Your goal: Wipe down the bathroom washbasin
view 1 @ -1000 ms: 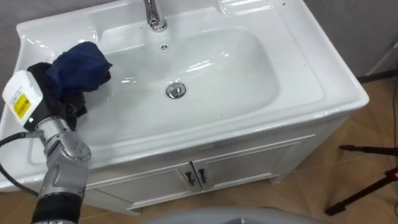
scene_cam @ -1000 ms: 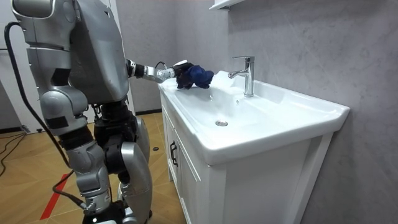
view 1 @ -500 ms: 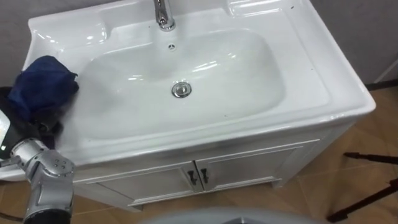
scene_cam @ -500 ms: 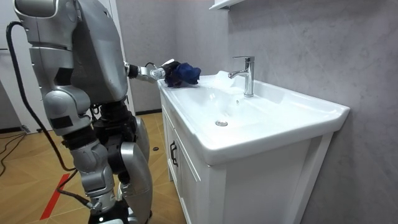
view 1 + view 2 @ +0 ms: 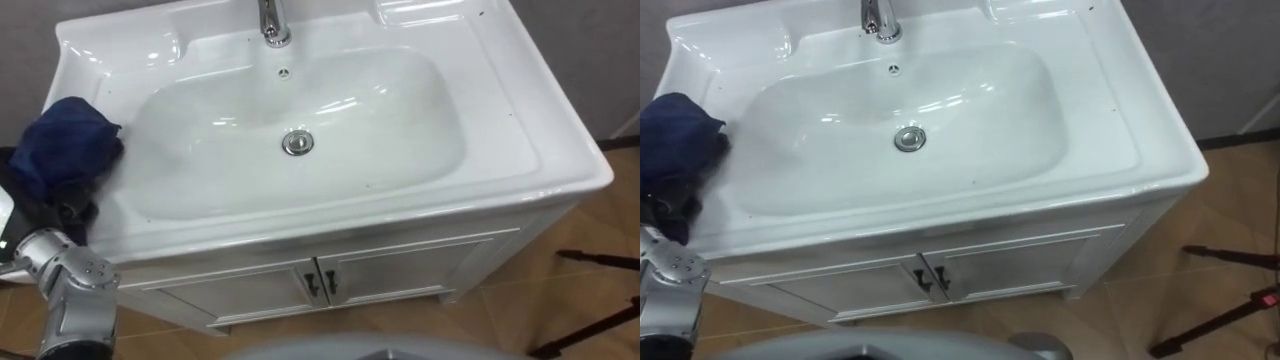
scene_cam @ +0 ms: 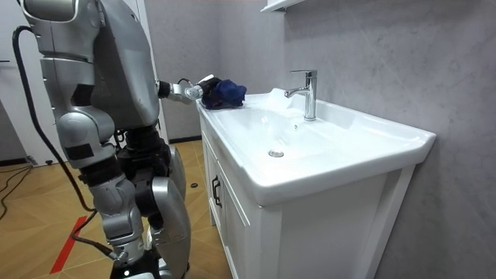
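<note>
One blue cloth (image 5: pixel 65 140) sits bunched in a round lump on the left rim of the white basin (image 5: pixel 420 130), left of the bowl. It has no clear long side. The left hand (image 5: pixel 62 212) is under it, dark fingers curled into the cloth. The drain (image 5: pixel 297 143) is in the middle and the tap (image 5: pixel 272 22) is at the far side.
</note>
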Controlling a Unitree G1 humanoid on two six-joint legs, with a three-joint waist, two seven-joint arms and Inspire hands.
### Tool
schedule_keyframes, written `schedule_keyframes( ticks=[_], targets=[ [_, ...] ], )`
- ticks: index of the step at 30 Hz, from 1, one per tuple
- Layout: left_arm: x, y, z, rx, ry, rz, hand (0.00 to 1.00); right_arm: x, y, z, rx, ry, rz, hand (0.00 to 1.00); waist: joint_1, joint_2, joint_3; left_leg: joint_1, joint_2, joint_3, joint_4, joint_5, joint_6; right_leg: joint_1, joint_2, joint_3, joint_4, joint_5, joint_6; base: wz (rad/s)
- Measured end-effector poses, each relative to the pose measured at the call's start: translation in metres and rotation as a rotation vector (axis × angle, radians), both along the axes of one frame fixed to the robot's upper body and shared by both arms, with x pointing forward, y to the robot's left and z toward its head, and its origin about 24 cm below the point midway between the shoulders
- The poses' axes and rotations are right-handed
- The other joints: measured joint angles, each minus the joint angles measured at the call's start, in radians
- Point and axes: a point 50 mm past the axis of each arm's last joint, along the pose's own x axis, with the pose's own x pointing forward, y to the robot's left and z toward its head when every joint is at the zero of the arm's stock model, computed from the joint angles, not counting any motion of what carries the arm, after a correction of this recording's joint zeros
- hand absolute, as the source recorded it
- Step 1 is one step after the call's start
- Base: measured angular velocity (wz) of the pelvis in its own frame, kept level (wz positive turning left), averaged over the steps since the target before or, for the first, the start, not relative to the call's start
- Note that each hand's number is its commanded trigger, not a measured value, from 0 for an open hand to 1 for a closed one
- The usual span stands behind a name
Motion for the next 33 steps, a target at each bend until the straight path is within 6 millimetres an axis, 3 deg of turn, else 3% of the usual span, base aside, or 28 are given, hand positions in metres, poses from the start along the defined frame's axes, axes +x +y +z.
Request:
schedule_keyframes(
  ticks=[6, 13, 21, 27, 33],
  targets=[
    [-0.001, 0.000, 0.000, 0.010, -0.017, 0.007, 0.00, -0.001, 0.000, 0.000, 0.000, -0.002, 0.000, 0.00, 0.000, -0.001, 0.0011, 0.002, -0.001, 0.000, 0.000, 0.000, 0.000, 0.001, -0.001, 0.001, 0.000, -0.001, 0.000, 0.00],
    [-0.001, 0.000, 0.001, 0.030, -0.043, 0.018, 0.00, 0.000, 0.000, 0.000, 0.001, -0.009, 0.000, 0.00, 0.000, 0.005, 0.0084, 0.008, -0.001, -0.002, -0.002, -0.001, 0.002, 0.009, -0.001, 0.000, 0.000, -0.002, 0.001, 0.00],
    [0.003, -0.001, 0.009, 0.040, -0.080, 0.006, 0.00, 0.001, 0.000, 0.001, -0.002, -0.020, 0.003, 0.00, 0.001, 0.018, 0.0005, 0.004, -0.001, -0.002, -0.003, -0.003, 0.005, 0.009, 0.000, 0.000, 0.000, -0.002, 0.001, 0.00],
    [0.011, -0.004, 0.024, 0.059, -0.156, -0.022, 0.00, 0.003, 0.000, 0.000, 0.008, -0.033, 0.008, 0.00, 0.000, 0.006, 0.0046, 0.006, -0.003, -0.003, 0.001, -0.003, 0.005, 0.008, -0.002, 0.001, -0.003, -0.005, 0.003, 0.00],
    [0.016, -0.006, 0.031, 0.064, -0.194, -0.038, 0.00, 0.002, 0.001, 0.000, 0.015, -0.035, 0.007, 0.00, 0.002, 0.008, 0.0046, 0.007, -0.004, -0.003, 0.001, -0.003, 0.005, 0.008, -0.001, 0.008, -0.002, -0.005, 0.003, 0.00]
  ],
)
